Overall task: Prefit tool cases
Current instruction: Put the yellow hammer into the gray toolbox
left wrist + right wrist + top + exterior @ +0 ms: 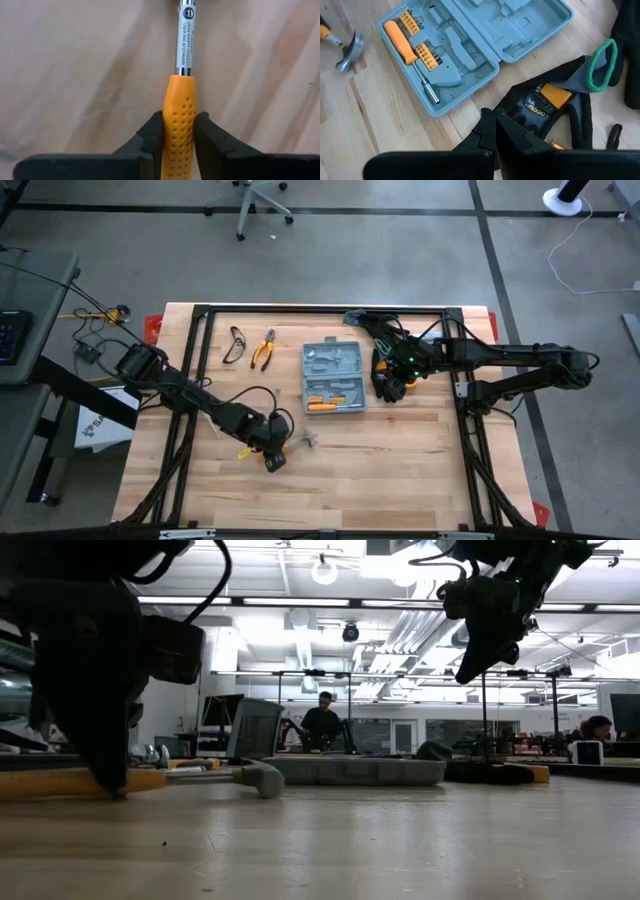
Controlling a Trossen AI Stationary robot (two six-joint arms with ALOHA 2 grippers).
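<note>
Gripping the orange handle of a hammer [179,120], the left pincer [274,448] sits low on the near-left part of the counter [400,480], its two dark fingers [150,132] pressed against either side of the dotted rubber grip. The hold is well back from the metal shaft, which points away toward the hammer head [350,50] lying on the wood; that looks like a sensible place to pinch, since the grip is soft and broad, though the heavy head may sag once lifted. The tool case [333,377] lies open and flat at the middle of the counter, both grey-blue halves facing up so the moulded pockets can be reached from above. One half already carries an orange screwdriver [402,37] and rows of orange bits [427,55]; the other pockets appear bare, so the fitting seems only partly done. Pliers [263,350] and safety glasses [236,345] wait on the wood to the left of the case, apart from it. The right pincer [388,385] hangs above the counter just to the right of the case, over a black work glove [555,100] with a green cuff, its fingers pressed together on nothing that can be made out; it seems to be waiting clear of the case.
</note>
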